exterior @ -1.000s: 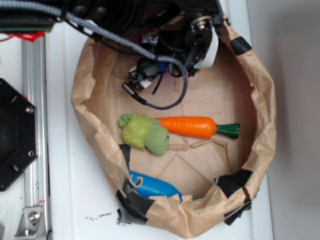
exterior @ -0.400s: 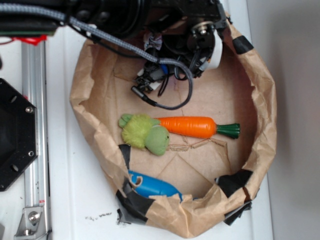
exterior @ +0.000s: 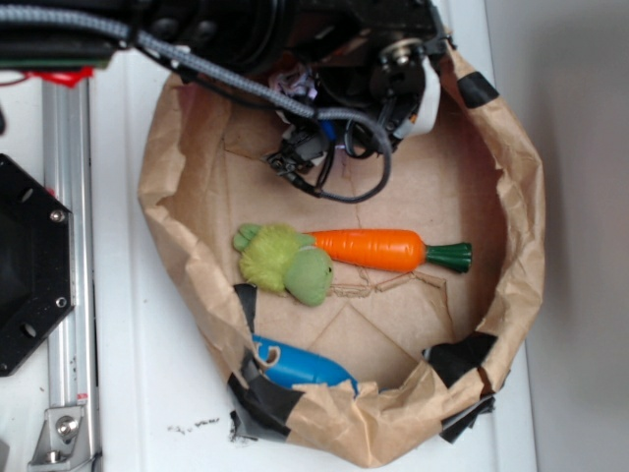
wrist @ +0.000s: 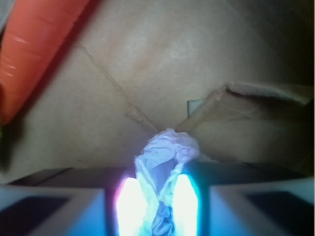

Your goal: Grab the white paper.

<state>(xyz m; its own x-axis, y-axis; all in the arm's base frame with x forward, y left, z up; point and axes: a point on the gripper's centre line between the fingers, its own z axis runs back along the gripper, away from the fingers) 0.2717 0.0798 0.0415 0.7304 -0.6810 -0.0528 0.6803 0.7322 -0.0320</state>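
The white paper (wrist: 165,150), a crumpled off-white wad, sits squeezed between my two glowing fingers (wrist: 129,201) at the bottom of the wrist view. My gripper (wrist: 157,182) is shut on it, and the wad bulges out past the fingertips above the brown paper floor (wrist: 162,59). In the exterior view the black arm (exterior: 393,59) hangs over the far part of the brown paper nest, hiding the gripper and most of the paper.
An orange toy carrot (exterior: 369,248) and a green plush toy (exterior: 285,261) lie mid-nest. A blue object (exterior: 300,366) rests against the near wall. The taped kraft paper wall (exterior: 516,246) rings everything. A metal rail (exterior: 69,246) runs along the left.
The arm's wrist end with its looped cable has shifted a little right and toward the back of the nest. The toys have not moved.
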